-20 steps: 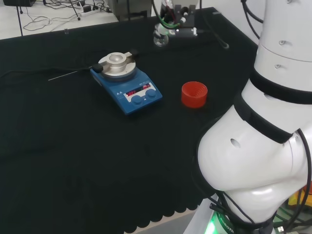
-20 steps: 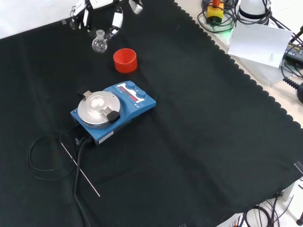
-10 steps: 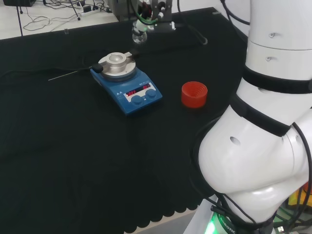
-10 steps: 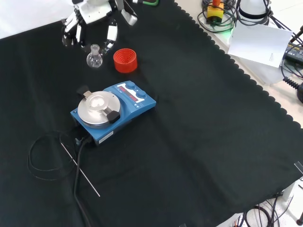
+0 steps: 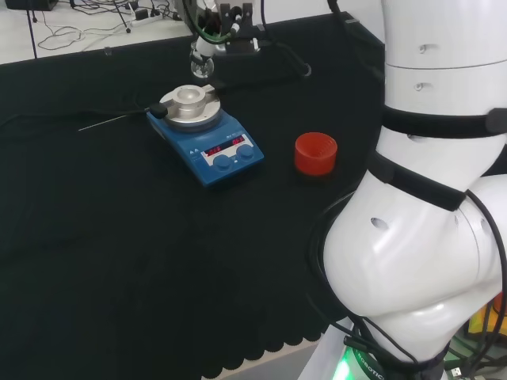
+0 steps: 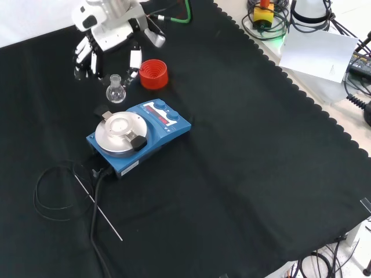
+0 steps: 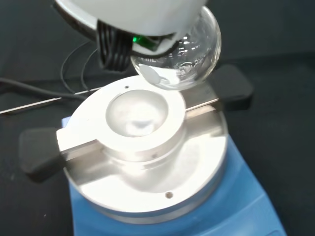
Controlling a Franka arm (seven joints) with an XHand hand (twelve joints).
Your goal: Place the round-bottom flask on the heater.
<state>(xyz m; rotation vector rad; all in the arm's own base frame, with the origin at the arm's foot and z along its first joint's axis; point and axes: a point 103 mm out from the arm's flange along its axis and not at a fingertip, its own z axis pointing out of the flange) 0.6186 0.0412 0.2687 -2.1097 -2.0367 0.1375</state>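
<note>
— Hand (image 6: 110, 36) status? Entry for this moment.

— Fingers (image 6: 134, 58) hang downward, curled around the neck of the round-bottom flask (image 6: 116, 91); the flask is carried in the air, neck up, bulb below the fingertips.

— Flask position against the heater?

— Front view: flask sits just above and beside the far edge of the heater (image 6: 139, 135), not resting on it. Head view: hand (image 5: 212, 17) and flask (image 5: 201, 61) appear just behind the metal block. Wrist view: clear bulb (image 7: 183, 54) hangs over the rim of the round well (image 7: 138, 116) in the silver top plate, apart from it, not seated.

— Contents of the flask?

— Cannot tell; glass looks clear.

— Heater itself?

— Blue body, two knobs and a lit red display on its front face, silver heating block on top with black clamps at two sides. Black cable (image 6: 96, 220) leaves its side and loops over the worktop (image 6: 243, 174).

— Anything else nearby?

— Red ribbed stand (image 6: 153, 73) on the black cloth, near the heater, well clear of the hand. Thin metal rod (image 6: 98, 209) lying by the cable.
</note>
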